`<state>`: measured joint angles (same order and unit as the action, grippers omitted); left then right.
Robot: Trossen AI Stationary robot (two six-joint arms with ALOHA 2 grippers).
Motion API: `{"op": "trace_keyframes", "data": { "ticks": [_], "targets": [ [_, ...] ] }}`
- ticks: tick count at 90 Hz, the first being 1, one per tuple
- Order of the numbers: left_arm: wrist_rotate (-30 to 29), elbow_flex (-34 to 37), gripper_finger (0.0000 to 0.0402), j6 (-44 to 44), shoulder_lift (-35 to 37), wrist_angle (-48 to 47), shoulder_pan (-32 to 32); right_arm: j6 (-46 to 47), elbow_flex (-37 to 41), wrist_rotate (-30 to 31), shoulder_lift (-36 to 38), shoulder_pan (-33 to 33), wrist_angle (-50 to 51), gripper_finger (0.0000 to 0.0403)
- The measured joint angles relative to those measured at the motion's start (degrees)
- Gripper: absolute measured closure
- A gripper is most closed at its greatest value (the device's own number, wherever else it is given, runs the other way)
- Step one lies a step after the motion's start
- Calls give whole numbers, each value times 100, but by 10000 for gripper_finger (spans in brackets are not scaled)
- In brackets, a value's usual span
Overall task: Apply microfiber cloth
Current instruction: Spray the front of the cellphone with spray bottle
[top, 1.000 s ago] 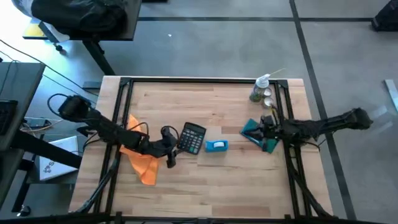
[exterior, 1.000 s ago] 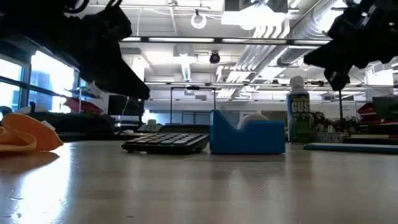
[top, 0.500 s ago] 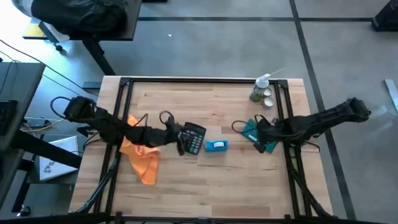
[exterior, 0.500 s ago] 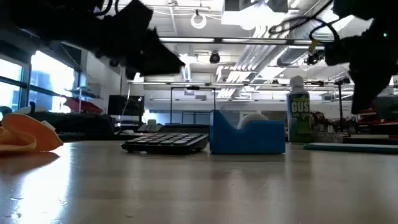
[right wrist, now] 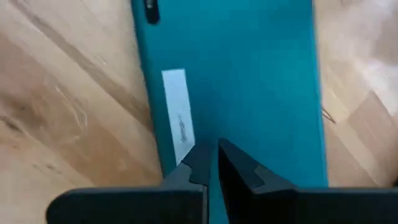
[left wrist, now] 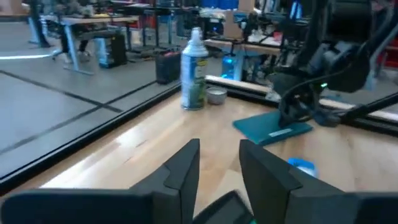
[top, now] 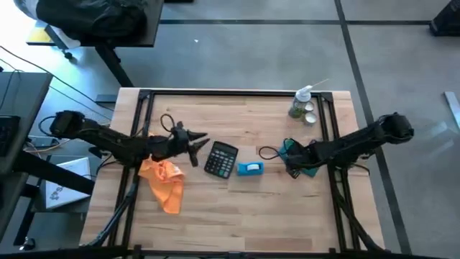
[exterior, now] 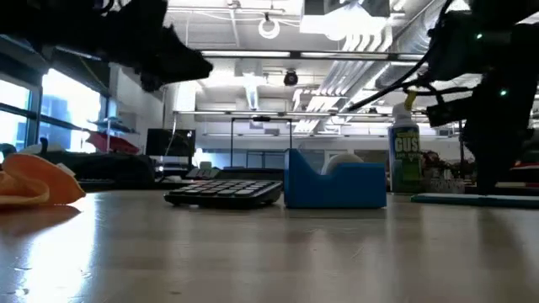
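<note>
The orange microfiber cloth [top: 164, 184] lies crumpled on the table's left part, and no gripper touches it; it also shows at the edge of the low view [exterior: 34, 183]. My left gripper [top: 196, 142] hovers above the table between the cloth and the black calculator [top: 221, 159]. It is open, with nothing between its fingers [left wrist: 186, 169]. My right gripper [right wrist: 213, 157] is shut and points down over the flat teal slab [right wrist: 249, 74], which lies flat on the right part of the table [top: 290, 148]. My right gripper stands with its shut fingertips [right wrist: 202, 160] right over the teal slab's face, beside its white label [right wrist: 177, 109], coming from above. I cannot tell whether the tips touch the slab. The slab lies flat on the table.
A small blue tape dispenser stands right of the calculator. A spray bottle [top: 301, 101] and a small tin [top: 310, 115] stand at the far right corner. Bare wood lies along the near edge [top: 237, 216] and the far middle.
My left gripper has risen and swung from beside the calculator's near left corner toward the far edge, away from the cloth. My right gripper has moved toward the table's left and come down over the teal slab. The cloth has stayed where it was.
</note>
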<state>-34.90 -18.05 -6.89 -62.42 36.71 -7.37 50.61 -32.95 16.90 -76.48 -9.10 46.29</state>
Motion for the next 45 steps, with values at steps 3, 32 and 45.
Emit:
{"op": "trace_keyframes", "data": {
  "ticks": [3,32,45],
  "targets": [
    [-56,85,315,31,46,3,54,-142,-7,-14,-70,120,-86,403],
    [-211,407,321,-348,-259,8,481,-2192,-450,-126,-643,1525,-1860,403],
    [137,312,321,-254,-520,48,745,-3190,-743,-78,-1394,2093,-2662,403]
  ]
}}
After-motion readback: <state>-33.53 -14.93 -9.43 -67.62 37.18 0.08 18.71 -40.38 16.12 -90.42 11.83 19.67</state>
